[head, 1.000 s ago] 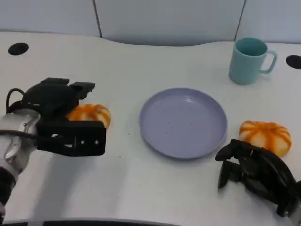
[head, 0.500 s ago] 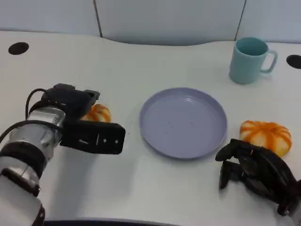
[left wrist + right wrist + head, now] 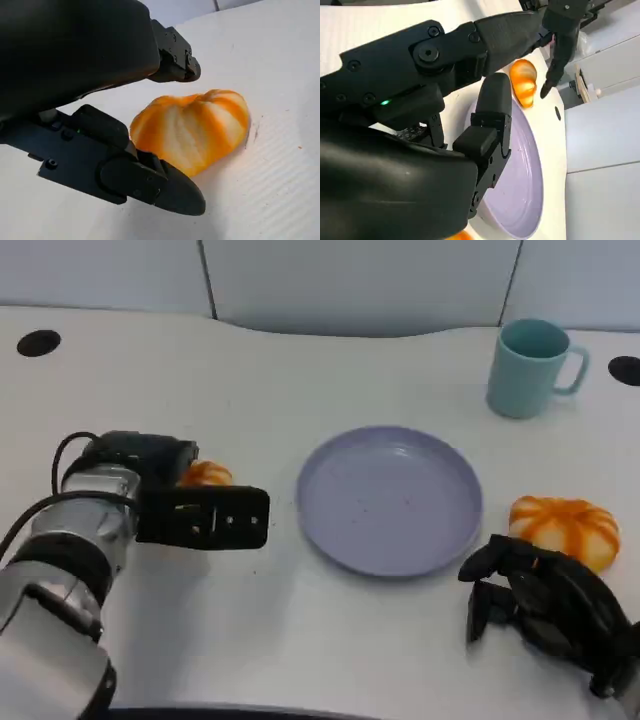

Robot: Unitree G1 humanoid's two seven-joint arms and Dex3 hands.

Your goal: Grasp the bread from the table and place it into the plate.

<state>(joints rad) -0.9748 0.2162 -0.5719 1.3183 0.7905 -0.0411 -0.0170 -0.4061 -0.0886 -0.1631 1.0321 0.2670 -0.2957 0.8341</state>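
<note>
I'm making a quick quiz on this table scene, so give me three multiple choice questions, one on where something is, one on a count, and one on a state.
1. Where is the teal mug?
A. On the plate
B. Far right of the table
C. In the right hand

2. How many orange breads?
A. One
B. Two
C. Four

3. The plate is:
A. Empty
B. Holding bread
C. Upside down

B: the teal mug stands beyond the plate, on the right.
B: one bread lies at the left hand, another bread by the right hand.
A: its purple surface is bare.

Orange-striped bread (image 3: 192, 127) on table; lavender plate (image 3: 390, 500) empty.
</note>
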